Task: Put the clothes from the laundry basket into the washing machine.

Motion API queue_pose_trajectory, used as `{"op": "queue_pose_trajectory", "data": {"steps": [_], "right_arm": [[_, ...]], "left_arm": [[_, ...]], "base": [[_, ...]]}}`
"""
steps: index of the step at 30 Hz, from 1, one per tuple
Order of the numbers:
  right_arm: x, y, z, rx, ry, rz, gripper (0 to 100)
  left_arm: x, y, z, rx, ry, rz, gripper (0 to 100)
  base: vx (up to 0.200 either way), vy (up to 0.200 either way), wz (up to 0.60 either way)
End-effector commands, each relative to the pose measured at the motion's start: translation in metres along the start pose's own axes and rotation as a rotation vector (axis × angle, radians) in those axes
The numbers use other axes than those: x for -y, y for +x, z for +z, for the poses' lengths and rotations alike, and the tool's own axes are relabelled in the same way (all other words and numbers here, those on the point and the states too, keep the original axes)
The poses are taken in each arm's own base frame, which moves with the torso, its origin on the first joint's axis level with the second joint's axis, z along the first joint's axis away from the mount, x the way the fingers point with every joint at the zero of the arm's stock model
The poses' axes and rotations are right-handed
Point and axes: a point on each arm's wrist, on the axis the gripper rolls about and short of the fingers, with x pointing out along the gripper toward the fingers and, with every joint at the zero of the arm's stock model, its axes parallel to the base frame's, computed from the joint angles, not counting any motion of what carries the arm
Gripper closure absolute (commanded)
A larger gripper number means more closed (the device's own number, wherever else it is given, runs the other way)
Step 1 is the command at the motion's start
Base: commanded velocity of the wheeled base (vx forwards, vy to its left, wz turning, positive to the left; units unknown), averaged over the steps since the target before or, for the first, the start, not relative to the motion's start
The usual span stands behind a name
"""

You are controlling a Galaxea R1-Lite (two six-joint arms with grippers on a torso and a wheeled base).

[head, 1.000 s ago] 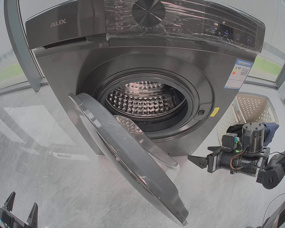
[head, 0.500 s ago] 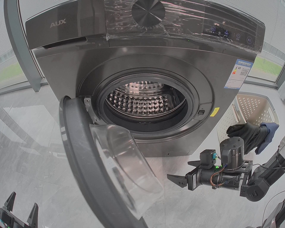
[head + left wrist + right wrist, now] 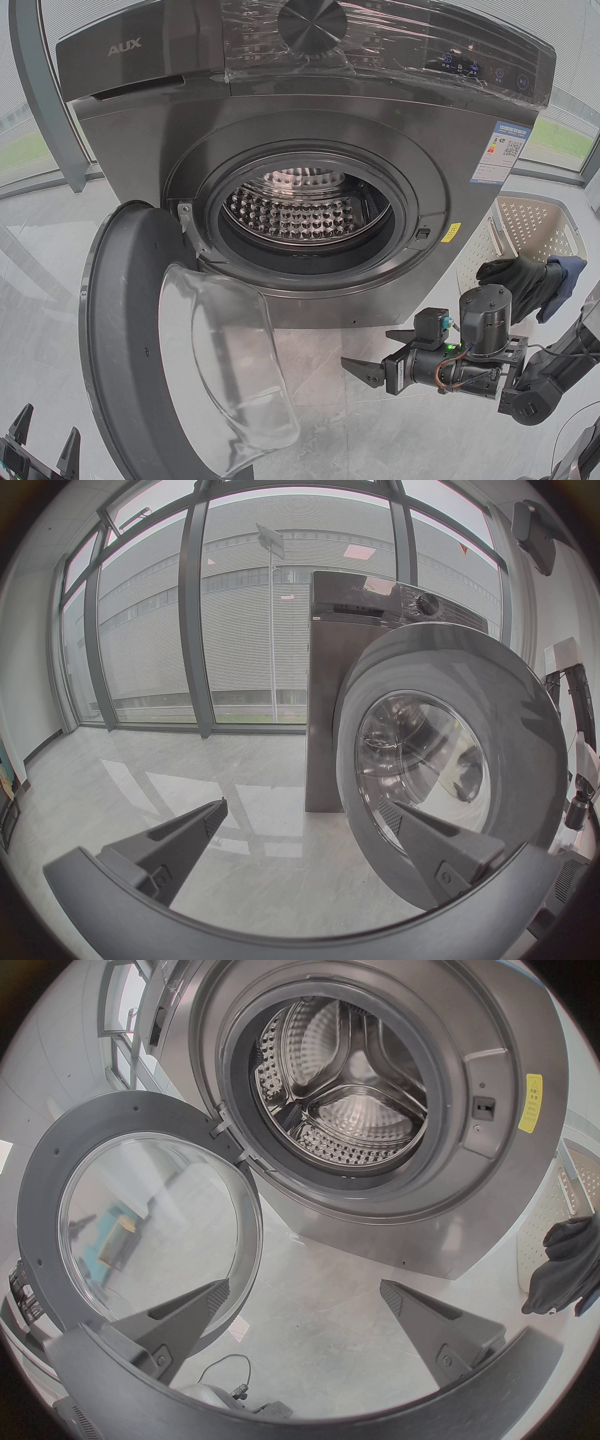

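The grey washing machine [image 3: 312, 125] stands in front of me with its round door [image 3: 125, 325] swung wide to the left. Its steel drum [image 3: 300, 209] holds nothing. At the right, a black garment [image 3: 519, 281] and a blue one [image 3: 565, 275] hang over the rim of the cream laundry basket [image 3: 537, 228]. My right gripper [image 3: 375, 351] hangs open and empty low before the machine, below the opening's right side, pointing left. In the right wrist view, the right gripper [image 3: 301, 1288] faces the drum [image 3: 337, 1097] and door [image 3: 144, 1210]. My left gripper [image 3: 50, 420] is open at the lower left, near the door [image 3: 450, 755].
The open door takes up the floor space left of the opening. Pale tiled floor [image 3: 350, 431] lies bare between the machine and me. A grey window pillar [image 3: 44, 94] stands behind the machine on the left. The basket sits a little way off the machine's right side.
The door has swung from half open to fully open, toward the left. My right gripper has dropped lower and moved left, away from the basket. The left gripper has stayed put.
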Motion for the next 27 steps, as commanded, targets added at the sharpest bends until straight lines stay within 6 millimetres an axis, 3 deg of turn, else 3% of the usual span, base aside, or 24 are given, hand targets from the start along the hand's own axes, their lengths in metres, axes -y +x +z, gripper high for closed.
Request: {"op": "queue_pose_trajectory", "data": {"steps": [1, 11, 21, 27], "right_arm": [[-0.002, 0.020, 0.000, -0.004, 0.018, 0.008, 0], [-0.021, 0.053, -0.002, -0.005, 0.030, 0.059, 0], [-0.043, 0.068, -0.005, 0.060, 0.013, 0.119, 0], [-0.040, 0.071, 0.004, 0.093, 0.020, 0.109, 0]], "left_arm": [[0.000, 0.000, -0.004, -0.007, -0.001, 0.002, 0], [0.000, 0.000, -0.004, -0.007, -0.001, 0.000, 0], [0.000, 0.000, -0.004, -0.007, -0.002, 0.000, 0], [0.000, 0.000, -0.004, -0.007, -0.002, 0.000, 0]], "base": [[-0.200, 0.000, 0.00], [-0.200, 0.000, 0.00], [0.000, 0.000, 0.00], [0.000, 0.000, 0.00]]}}
